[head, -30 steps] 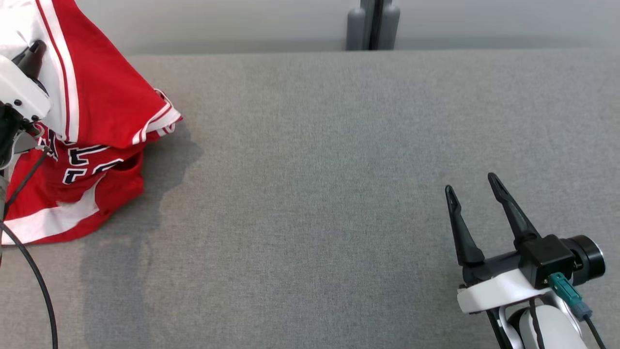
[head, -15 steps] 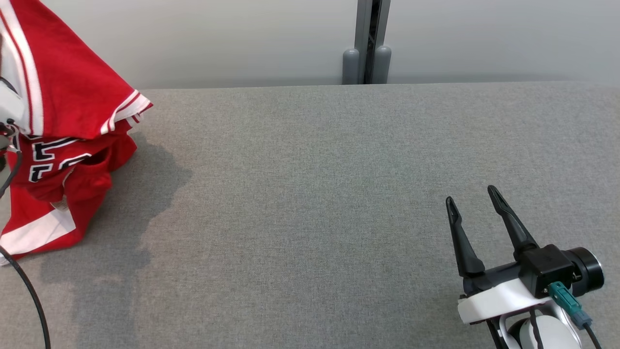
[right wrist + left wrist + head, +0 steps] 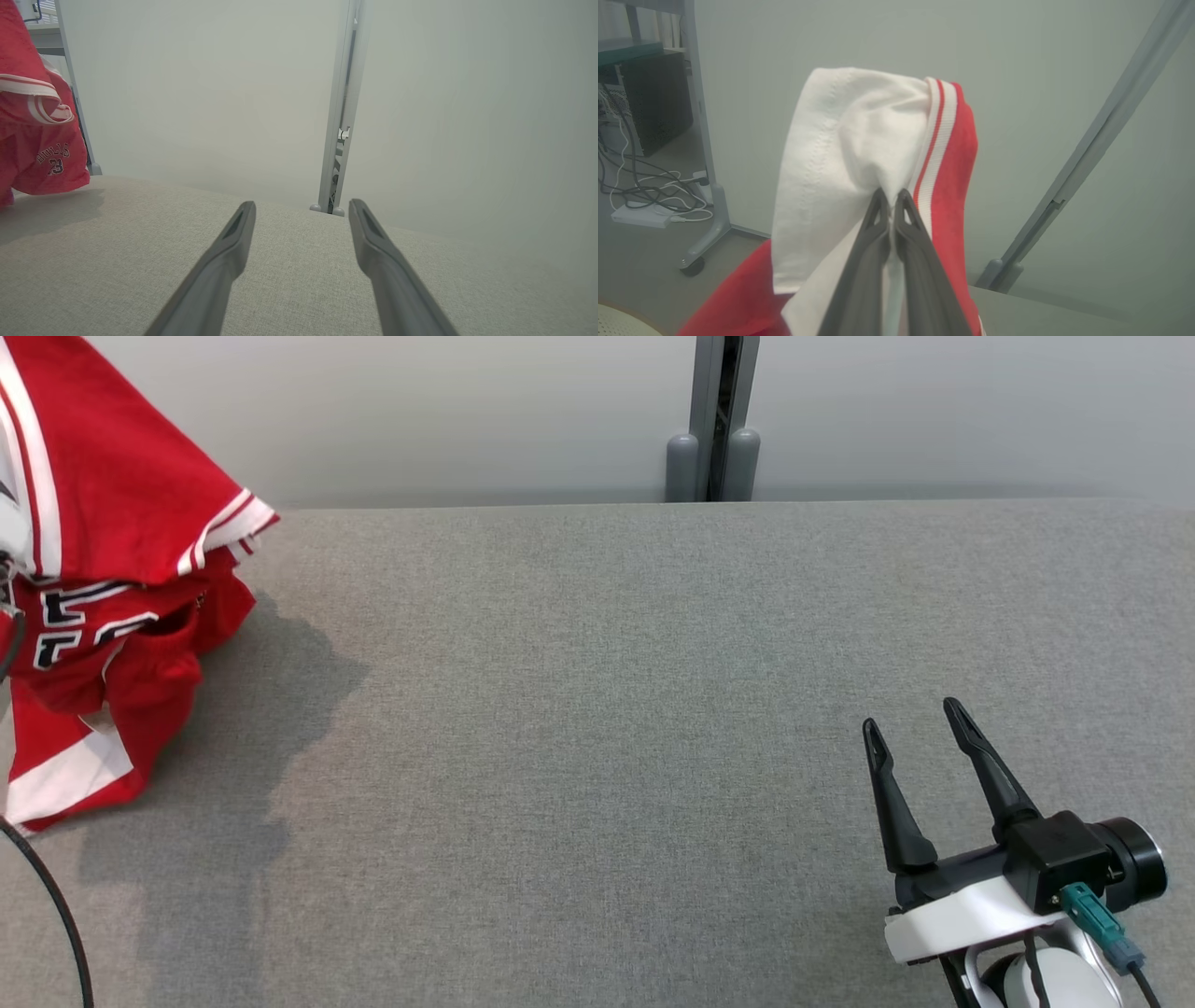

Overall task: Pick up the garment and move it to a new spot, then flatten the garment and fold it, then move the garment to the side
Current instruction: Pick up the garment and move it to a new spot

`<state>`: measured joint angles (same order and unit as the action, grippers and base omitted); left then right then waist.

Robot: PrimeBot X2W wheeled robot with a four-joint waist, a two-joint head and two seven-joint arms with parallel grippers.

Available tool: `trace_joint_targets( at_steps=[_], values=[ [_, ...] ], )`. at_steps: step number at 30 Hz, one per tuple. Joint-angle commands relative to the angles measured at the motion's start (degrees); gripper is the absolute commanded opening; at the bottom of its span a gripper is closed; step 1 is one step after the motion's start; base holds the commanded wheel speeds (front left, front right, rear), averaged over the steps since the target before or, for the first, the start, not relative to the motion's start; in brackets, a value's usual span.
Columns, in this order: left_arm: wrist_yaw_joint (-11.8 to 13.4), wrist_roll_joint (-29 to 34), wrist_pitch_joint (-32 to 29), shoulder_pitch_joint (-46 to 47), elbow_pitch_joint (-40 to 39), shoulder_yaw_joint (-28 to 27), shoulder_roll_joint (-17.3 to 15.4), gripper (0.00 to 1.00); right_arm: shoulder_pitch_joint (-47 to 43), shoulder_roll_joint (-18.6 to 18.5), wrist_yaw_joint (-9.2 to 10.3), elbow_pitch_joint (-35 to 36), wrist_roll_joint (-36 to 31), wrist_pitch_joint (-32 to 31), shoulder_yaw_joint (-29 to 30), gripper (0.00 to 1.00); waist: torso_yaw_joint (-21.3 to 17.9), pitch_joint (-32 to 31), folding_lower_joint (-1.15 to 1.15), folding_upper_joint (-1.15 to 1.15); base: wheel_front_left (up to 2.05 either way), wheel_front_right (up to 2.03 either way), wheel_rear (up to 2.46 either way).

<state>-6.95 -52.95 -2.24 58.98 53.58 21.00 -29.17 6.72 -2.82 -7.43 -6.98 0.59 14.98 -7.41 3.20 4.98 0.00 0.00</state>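
You're looking at a lab test cell, not a home. Table [image 3: 597,709]: grey felt top, nothing domestic about it. Right behind the table: plain grey panels [image 3: 420,420] joined by a metal post [image 3: 714,411]. Off the table's left end, down on the floor: black PC tower [image 3: 656,100] under a shelf [image 3: 626,46], loose cables [image 3: 649,191], white power strip [image 3: 637,217], rack leg [image 3: 704,140] on a caster [image 3: 692,267].
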Motion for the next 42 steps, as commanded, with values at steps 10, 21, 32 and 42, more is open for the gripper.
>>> trace_joint_targets(
  at_steps=[10, 21, 32, 42],
  values=[
    [-0.41, 0.52, 4.58, 2.24, -2.42, 0.00, -0.62, 0.00, -0.71, -0.19, -0.11, 0.08, 0.45, 0.36, 0.25, 1.00, 0.00, -0.44, 0.00, 0.00, 0.00, 0.00, 0.00],
    [-0.51, -0.49, -0.48, -1.71, -5.91, 3.26, 0.51, 0.00, -1.22, -0.18, -0.11, 0.23, 0.66, 0.36, 0.53, 1.00, 0.56, -0.64, 0.00, 0.00, 0.00, 0.00, 0.00],
    [1.32, -0.91, -5.31, -6.92, -11.79, 5.11, -0.90, 0.00, -0.94, -0.19, -0.11, 0.10, 0.91, 0.36, 0.35, 1.00, 1.01, -0.37, 0.00, 0.00, 0.00, 0.00, 0.00],
    [3.28, -1.70, -8.27, -16.98, -14.93, 8.48, 1.74, 0.00, -0.69, -0.18, -0.11, -0.24, 1.19, 0.36, -0.07, 1.00, 0.55, -0.29, 0.00, 0.00, 0.00, 0.00, 0.00]
  ],
)
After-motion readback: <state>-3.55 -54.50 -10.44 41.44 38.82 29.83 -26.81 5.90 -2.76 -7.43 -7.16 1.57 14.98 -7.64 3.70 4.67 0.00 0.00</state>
